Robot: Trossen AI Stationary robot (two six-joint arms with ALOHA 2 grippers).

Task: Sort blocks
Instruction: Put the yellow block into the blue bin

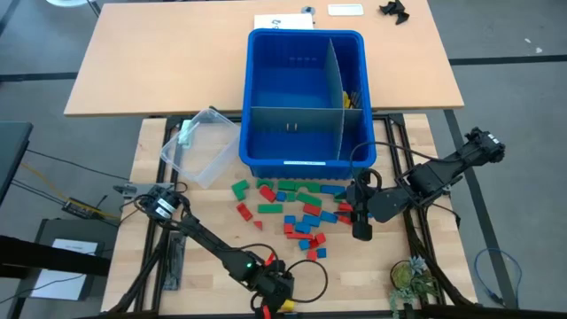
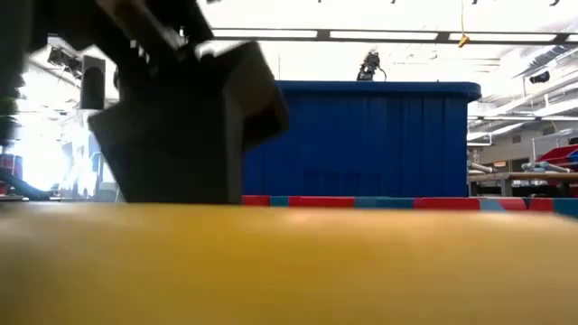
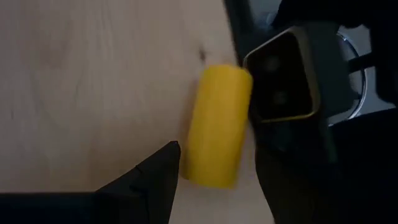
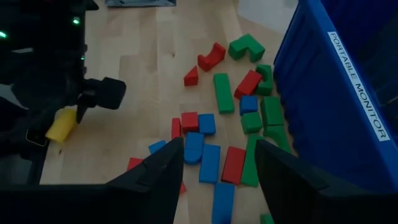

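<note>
Left gripper (image 3: 214,171), fingers spread, straddles 1 yellow block (image 3: 216,127) lying on the table (image 1: 213,208) at its near edge. Right gripper (image 4: 217,165), fingers spread, hovers over the scattered blocks (image 1: 297,208) beside the blue bin (image 1: 306,97).

The left gripper (image 1: 276,297) reaches low and forward (jaws parted), while the right gripper (image 1: 361,232) hovers, jaws parted too.

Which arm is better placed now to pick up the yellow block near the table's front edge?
Left. The left gripper is open with the yellow block between its fingers; the right gripper hangs by the block pile.
</note>
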